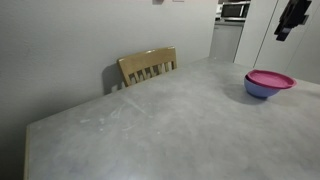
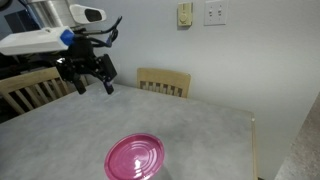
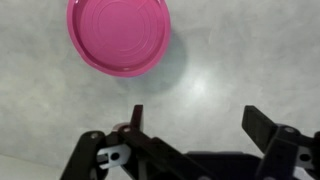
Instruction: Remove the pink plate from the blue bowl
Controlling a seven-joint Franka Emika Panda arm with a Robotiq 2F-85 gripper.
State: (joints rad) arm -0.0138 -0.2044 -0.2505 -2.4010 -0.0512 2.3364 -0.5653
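Locate the pink plate (image 1: 270,77) seated on top of the blue bowl (image 1: 261,91) at the right edge of an exterior view, on the grey table (image 1: 130,130); in the wrist view, find it at upper left, hiding the bowl. Note the gripper (image 3: 193,118) at the bottom of the wrist frame, jaws wide apart, empty, apart from the plate. Treat the task as not begun, with approach, rim grasp, lift-off and set-down all left to do.
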